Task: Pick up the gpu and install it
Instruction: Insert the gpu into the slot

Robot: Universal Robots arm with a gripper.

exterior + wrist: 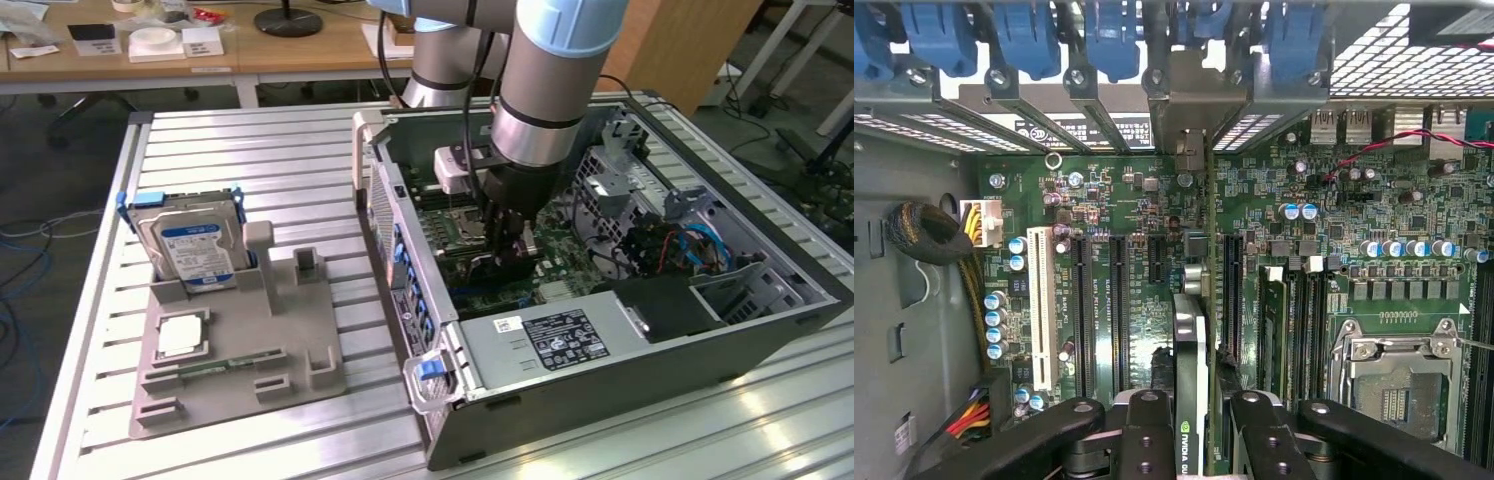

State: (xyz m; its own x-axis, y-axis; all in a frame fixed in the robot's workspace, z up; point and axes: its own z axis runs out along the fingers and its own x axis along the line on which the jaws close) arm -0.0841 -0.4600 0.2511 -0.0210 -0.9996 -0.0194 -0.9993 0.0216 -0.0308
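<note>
The end effector [1192, 440] pinches the gpu [1191, 350] edge-on inside the open computer case [747, 330], above the motherboard [1124, 210] expansion slots; pickup is done, seating not yet complete.

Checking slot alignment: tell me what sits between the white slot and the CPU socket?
In the wrist view, black slots and the gpu, held edge-on, stand between the white slot and the CPU socket.

A green logo mark stands on the edge of the gpu [1190, 400]; its lettering is too small to read. Labels on the hard drive [191, 252] and power supply [570, 340] are unreadable.
</note>
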